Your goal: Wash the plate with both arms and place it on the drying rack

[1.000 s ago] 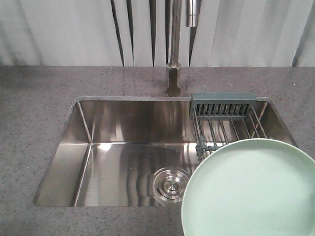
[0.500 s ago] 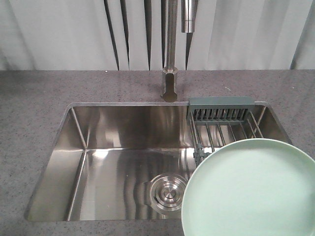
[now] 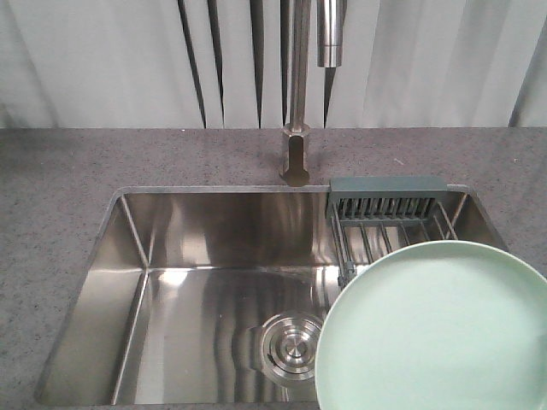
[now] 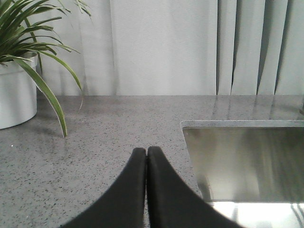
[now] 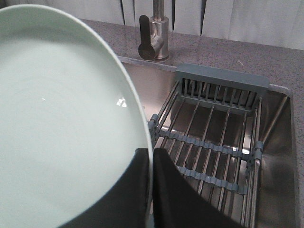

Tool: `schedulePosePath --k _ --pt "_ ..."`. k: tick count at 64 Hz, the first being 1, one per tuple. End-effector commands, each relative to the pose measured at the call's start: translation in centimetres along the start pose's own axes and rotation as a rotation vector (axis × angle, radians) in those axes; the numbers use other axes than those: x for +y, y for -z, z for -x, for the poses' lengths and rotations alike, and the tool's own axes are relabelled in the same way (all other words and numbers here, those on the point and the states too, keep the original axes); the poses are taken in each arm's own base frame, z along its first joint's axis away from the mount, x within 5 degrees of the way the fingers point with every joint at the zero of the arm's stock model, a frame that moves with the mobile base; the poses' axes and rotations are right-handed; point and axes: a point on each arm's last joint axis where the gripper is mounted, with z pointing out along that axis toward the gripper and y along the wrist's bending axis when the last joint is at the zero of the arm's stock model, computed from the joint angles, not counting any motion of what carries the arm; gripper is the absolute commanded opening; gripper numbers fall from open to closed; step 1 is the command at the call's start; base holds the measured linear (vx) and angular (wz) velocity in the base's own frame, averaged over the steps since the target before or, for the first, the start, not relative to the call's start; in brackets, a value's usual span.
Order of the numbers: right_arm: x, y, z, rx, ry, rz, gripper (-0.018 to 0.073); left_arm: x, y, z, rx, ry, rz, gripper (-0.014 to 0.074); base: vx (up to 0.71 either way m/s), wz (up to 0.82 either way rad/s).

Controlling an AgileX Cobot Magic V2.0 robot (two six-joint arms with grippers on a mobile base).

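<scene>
Right wrist view: the black right gripper (image 5: 151, 152) is pinched tight on the rim of the round, pale mint-green matte plate (image 5: 61, 118). The plate fills the frame from 7 to 10 o'clock, and its left side is cut off. At 3 o'clock the steel-barred drying rack (image 5: 213, 137) with grey-green end frames spans the stainless steel sink (image 5: 280, 156). The black left gripper (image 4: 146, 152) has its fingers pressed together on nothing, above the speckled grey counter (image 4: 95, 142). From the front the plate sits cropped at 5 o'clock, hiding the rack's near end and part of the round steel drain (image 3: 286, 350). Since a second ago the sink and the chrome faucet (image 3: 297, 102) have slid lower in frame, and the plate covers more of the rack.
</scene>
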Motion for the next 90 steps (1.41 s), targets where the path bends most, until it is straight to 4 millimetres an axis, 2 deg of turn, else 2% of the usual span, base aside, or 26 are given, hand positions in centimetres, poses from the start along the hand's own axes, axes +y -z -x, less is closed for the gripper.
schedulePosePath --k 1,63,67,79,83,90 --pt "-0.10 0.33 1.42 -0.094 -0.006 -0.017 -0.0002 -0.09 0.06 0.06 -0.068 0.009 -0.014 -0.0006 0.03 0.00" --pt "-0.10 0.33 1.42 -0.094 -0.006 -0.017 -0.0002 -0.11 0.08 0.27 -0.078 0.014 -0.016 -0.0006 0.01 0.00" --pt "-0.10 0.33 1.42 -0.094 -0.006 -0.017 -0.0002 -0.12 0.09 0.41 -0.092 0.103 -0.022 -0.0006 0.00 0.00" --pt "-0.10 0.33 1.42 -0.094 -0.006 -0.017 -0.0002 -0.07 0.09 0.40 -0.084 0.670 -0.042 -0.0006 0.00 0.00" --pt "-0.10 0.33 1.42 -0.094 -0.006 -0.017 -0.0002 -0.07 0.09 0.39 -0.083 0.753 -0.045 -0.0006 0.00 0.00" --pt "-0.10 0.33 1.42 -0.094 -0.006 -0.017 -0.0002 -0.06 0.09 0.41 -0.084 0.778 -0.045 -0.0006 0.00 0.00"
